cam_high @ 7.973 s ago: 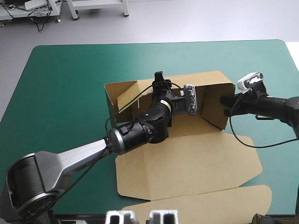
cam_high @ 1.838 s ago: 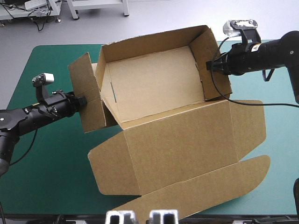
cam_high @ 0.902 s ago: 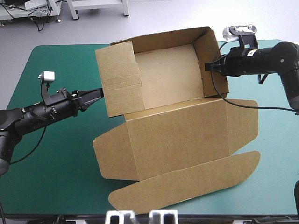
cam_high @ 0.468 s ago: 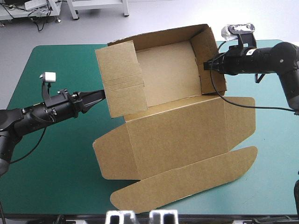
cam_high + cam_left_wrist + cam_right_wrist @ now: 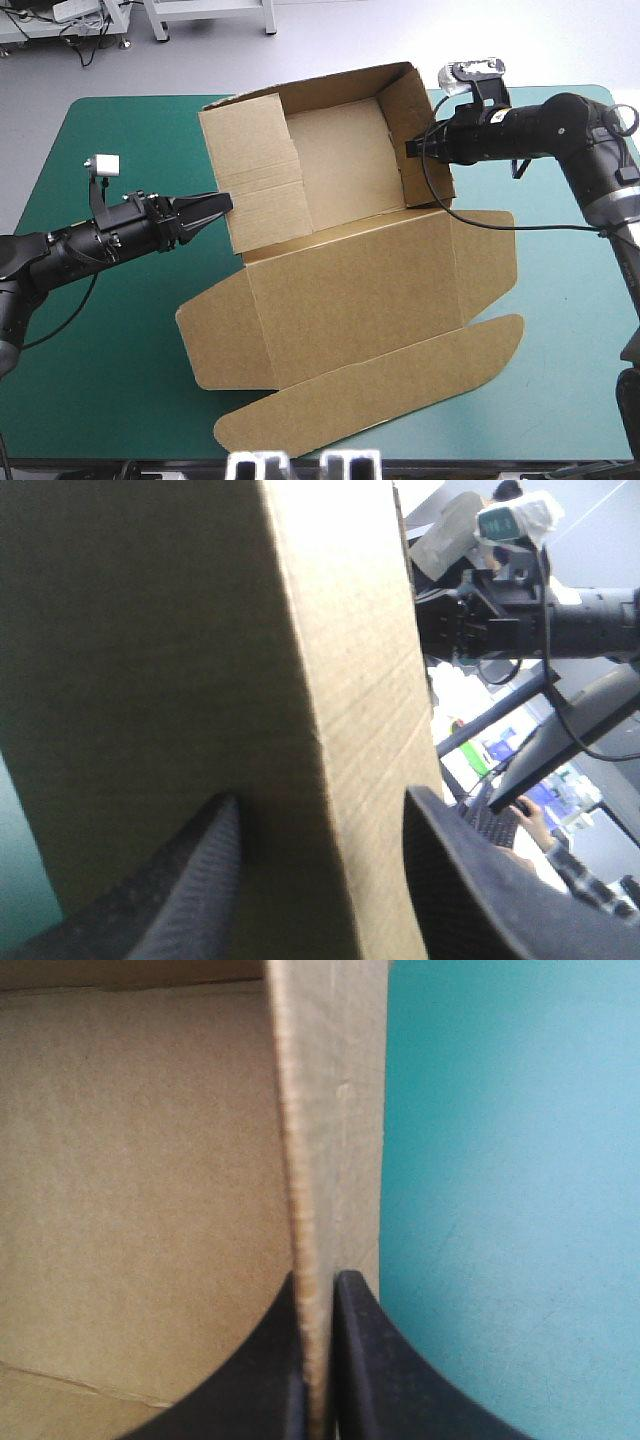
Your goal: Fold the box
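Box (image 5: 340, 290) of brown board on the table (image 5: 120, 140) in the high view, walls raised, tray tilted up, lid flat toward the near edge; left pincer (image 5: 222, 203) at the folded left flap, right pincer (image 5: 408, 147) gripping the right wall; left wrist view: left pincer (image 5: 322, 795) open, black fingers apart either side of a corner of the box (image 5: 150, 630); right wrist view: right pincer (image 5: 318, 1275) all but closed, the edge of the box (image 5: 140, 1160) wall pinched between its fingers, teal-green cover (image 5: 500, 1160) beside it.
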